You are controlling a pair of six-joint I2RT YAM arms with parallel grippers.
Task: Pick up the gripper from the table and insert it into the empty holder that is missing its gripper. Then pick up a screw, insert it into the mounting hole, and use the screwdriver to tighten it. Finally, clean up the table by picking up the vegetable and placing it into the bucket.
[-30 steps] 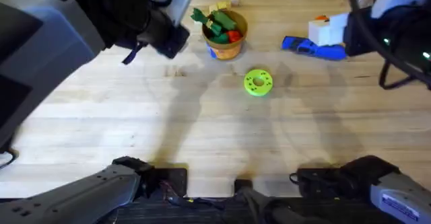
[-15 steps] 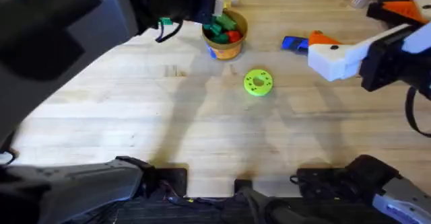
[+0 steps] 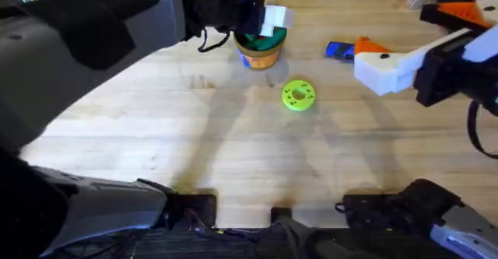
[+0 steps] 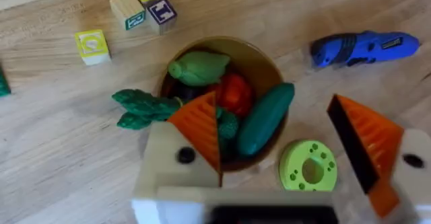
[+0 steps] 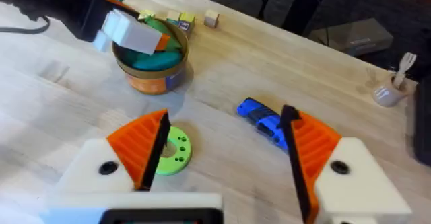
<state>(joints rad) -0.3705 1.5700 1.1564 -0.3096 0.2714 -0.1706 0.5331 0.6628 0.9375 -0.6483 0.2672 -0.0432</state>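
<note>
Fig.: overhead w/ both wrist views, cleanup stage. I am running the left arm across the top of the frame; since half a sec ago its left gripper (image 3: 268, 22) has been shifting from the bucket's left edge to directly over the bucket (image 3: 259, 54), at upper centre. In my judgement that means the drop is over: the vegetable (image 4: 264, 118) is lying inside the tub, not in the fingers. In the left wrist view the two orange pads (image 4: 200, 126) are standing well apart w/ nothing between them, so that gripper is wide open and empty.

The vegetable is showing as a smooth dark teal-green oblong, cucumber-like, leaning against the bucket's inner wall at centre-right of the left wrist frame, one end up near the rim. It is touching a red toy veg (image 4: 234, 92); a leafy green toy (image 4: 144, 108) is hanging over the rim at left.

The right gripper (image 3: 389, 64) is hovering at the upper right of the overhead frame, unchanged over the same half sec. Its pads are spread wide and holding nothing. Below it, the blue screwdriver (image 3: 340, 50) is lying on the wooden table (image 3: 233, 150), and the lime-green disc (image 3: 298, 94) is sitting near centre. I judge the task close to done; arms only need retracting.
</note>
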